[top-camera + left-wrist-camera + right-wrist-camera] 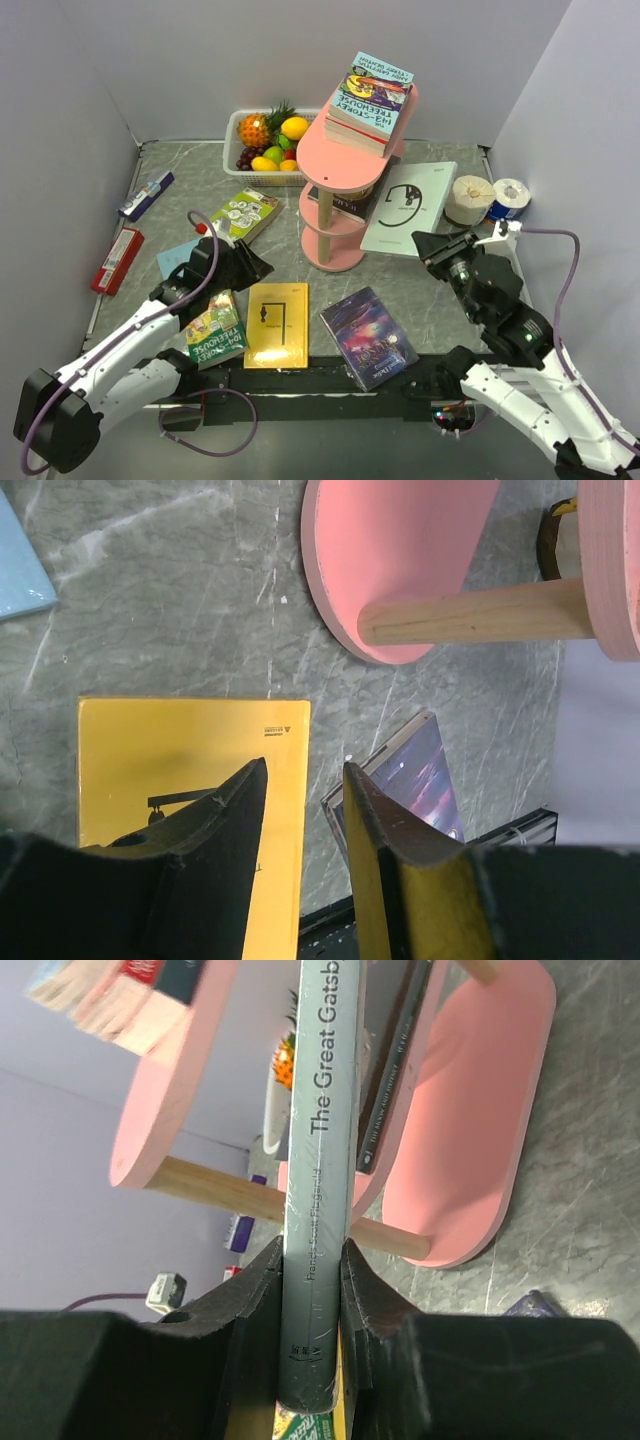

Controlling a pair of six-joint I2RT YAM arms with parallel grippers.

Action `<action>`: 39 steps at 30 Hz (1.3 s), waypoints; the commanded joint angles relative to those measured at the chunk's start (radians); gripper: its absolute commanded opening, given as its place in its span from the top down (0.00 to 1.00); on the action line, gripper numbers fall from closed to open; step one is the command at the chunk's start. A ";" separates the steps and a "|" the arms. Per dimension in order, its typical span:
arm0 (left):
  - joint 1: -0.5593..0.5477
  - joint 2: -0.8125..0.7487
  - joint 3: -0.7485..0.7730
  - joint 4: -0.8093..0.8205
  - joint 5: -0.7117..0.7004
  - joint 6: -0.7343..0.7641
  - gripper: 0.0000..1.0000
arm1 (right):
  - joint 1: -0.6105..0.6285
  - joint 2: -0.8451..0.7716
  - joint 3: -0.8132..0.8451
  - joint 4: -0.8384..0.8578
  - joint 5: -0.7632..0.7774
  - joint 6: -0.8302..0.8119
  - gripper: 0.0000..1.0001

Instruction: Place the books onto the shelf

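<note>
The right gripper is clamped on the spine of the grey book, "The Great Gatsby", and holds it just beside the pink shelf, on its right side. A stack of Treehouse books sits on the top tier. What looks like a dark book lies on the middle tier, though it's mostly hidden. The left gripper hangs with its jaws a narrow way apart and nothing between them, over the edge of the yellow book. Beside that, the purple galaxy book and a green Treehouse book lie flat on the table.
</note>
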 commanded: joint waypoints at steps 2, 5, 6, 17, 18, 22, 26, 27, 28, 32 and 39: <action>0.010 0.001 0.057 0.043 0.022 0.022 0.57 | -0.193 0.060 0.045 0.280 -0.240 0.050 1.00; 0.013 0.000 0.057 0.044 0.022 0.022 0.57 | -0.204 0.051 0.014 0.360 -0.248 0.027 1.00; 0.015 0.003 0.055 0.046 0.023 0.022 0.57 | -0.207 0.052 0.009 0.380 -0.257 0.019 1.00; 0.024 0.030 0.061 0.067 0.028 0.019 0.57 | -0.376 0.123 -0.063 0.505 -0.472 0.100 1.00; 0.027 0.033 0.063 0.069 0.028 0.021 0.57 | -0.388 0.132 -0.067 0.505 -0.478 0.110 1.00; 0.033 0.053 0.075 0.081 0.040 0.024 0.57 | -0.464 0.199 -0.118 0.646 -0.613 0.151 1.00; 0.053 0.072 0.084 0.101 0.056 0.025 0.57 | -0.495 0.278 -0.149 0.811 -0.696 0.206 1.00; 0.058 0.075 0.092 0.106 0.059 0.025 0.57 | -0.497 0.294 -0.150 0.830 -0.707 0.209 1.00; 0.070 0.084 0.097 0.107 0.062 0.025 0.57 | -0.497 0.322 -0.152 0.844 -0.714 0.212 1.00; 0.104 0.116 0.135 0.113 0.088 0.025 0.57 | -0.497 0.387 -0.152 0.891 -0.736 0.219 1.00; 0.119 0.194 0.207 0.141 0.117 0.011 0.58 | -0.495 0.500 -0.175 0.953 -0.753 0.257 1.00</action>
